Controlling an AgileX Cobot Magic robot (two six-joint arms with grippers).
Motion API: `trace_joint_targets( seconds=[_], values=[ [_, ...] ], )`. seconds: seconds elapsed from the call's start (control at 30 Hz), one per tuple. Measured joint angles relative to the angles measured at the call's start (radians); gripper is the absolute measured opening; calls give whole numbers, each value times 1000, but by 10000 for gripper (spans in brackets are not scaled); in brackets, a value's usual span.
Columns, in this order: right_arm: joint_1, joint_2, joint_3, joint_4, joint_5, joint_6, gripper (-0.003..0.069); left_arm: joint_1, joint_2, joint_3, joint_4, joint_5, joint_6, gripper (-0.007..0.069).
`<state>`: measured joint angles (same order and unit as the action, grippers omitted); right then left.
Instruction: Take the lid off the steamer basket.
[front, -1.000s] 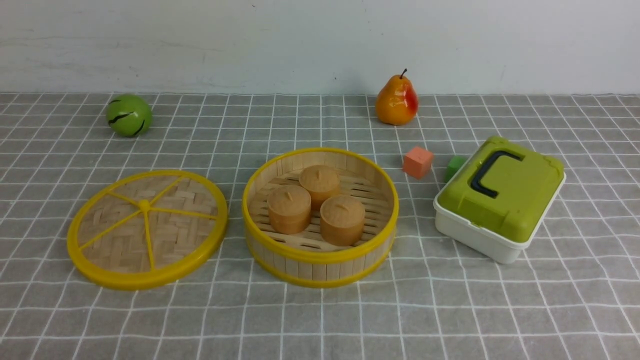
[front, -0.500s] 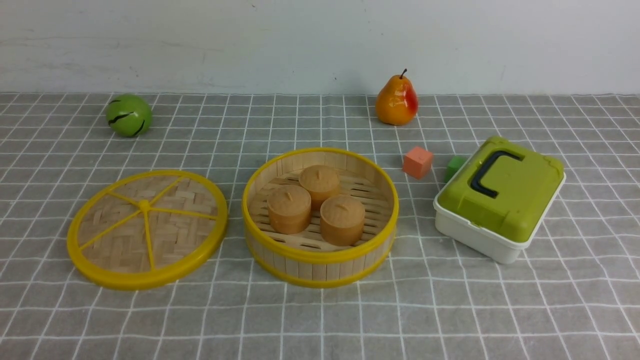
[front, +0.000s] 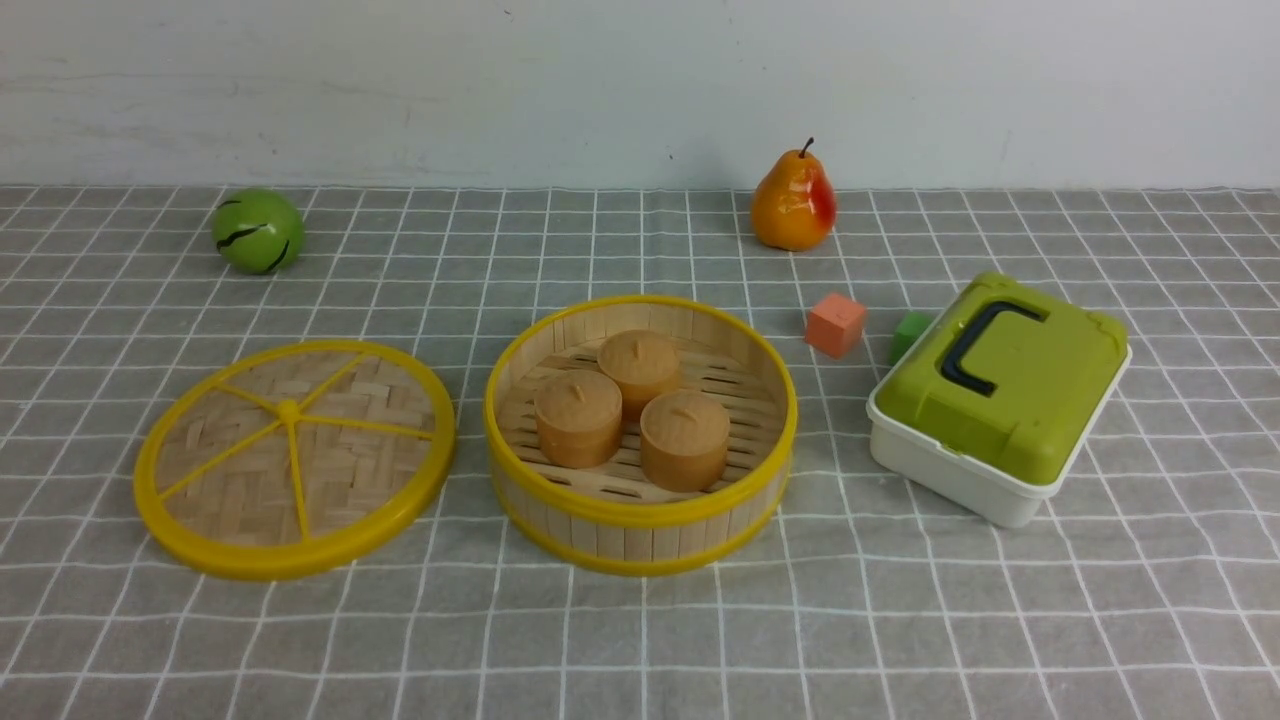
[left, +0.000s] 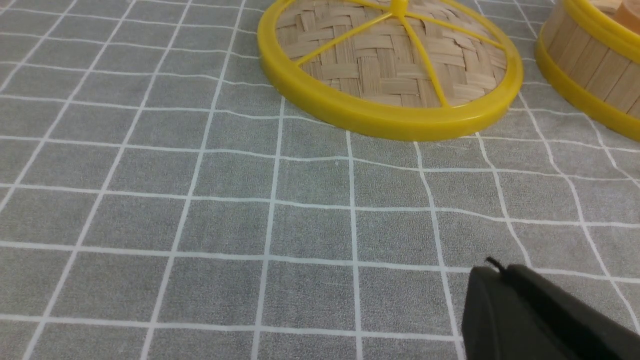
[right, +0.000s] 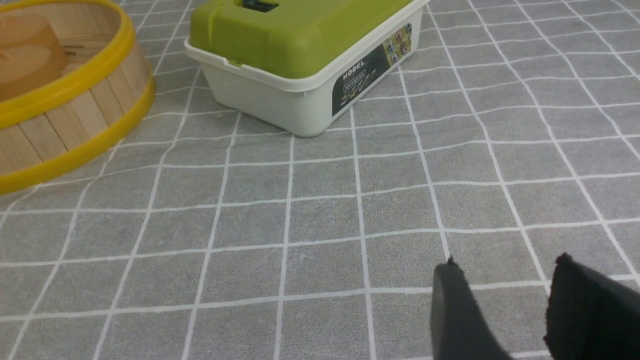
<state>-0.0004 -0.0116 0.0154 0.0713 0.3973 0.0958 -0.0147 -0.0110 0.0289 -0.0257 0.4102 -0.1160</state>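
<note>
Already off, the round woven-bamboo lid with yellow rim (front: 294, 460) lies flat on the grey checked cloth (front: 900, 620), just left of the open slatted bamboo steamer basket (front: 640, 520) holding three brown buns (front: 640, 410). Right gripper (right: 505, 280) hovers with its fingers spread; the left gripper is closed and empty.

The lid (front: 294, 458) is woven bamboo strips, matt and pale, framed by a smooth, glossy yellow plastic rim and spokes. The steamer basket (front: 640, 520) has upright matt wooden slats between shiny yellow plastic rims. A grey, matt cloth (front: 900, 620) with white grid lines covers the bench. The box (right: 280, 100) is smooth white plastic with a satin green plastic cover (right: 300, 35). The pear (front: 793, 203) looks glossy.
</note>
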Motion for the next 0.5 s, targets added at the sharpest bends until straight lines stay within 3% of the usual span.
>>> trace_joint_targets(
  seconds=[0.5],
  values=[
    [0, 0, 0, 0, 0, 0, 241, 0, 0, 0, 0, 0, 0, -5]
  ],
)
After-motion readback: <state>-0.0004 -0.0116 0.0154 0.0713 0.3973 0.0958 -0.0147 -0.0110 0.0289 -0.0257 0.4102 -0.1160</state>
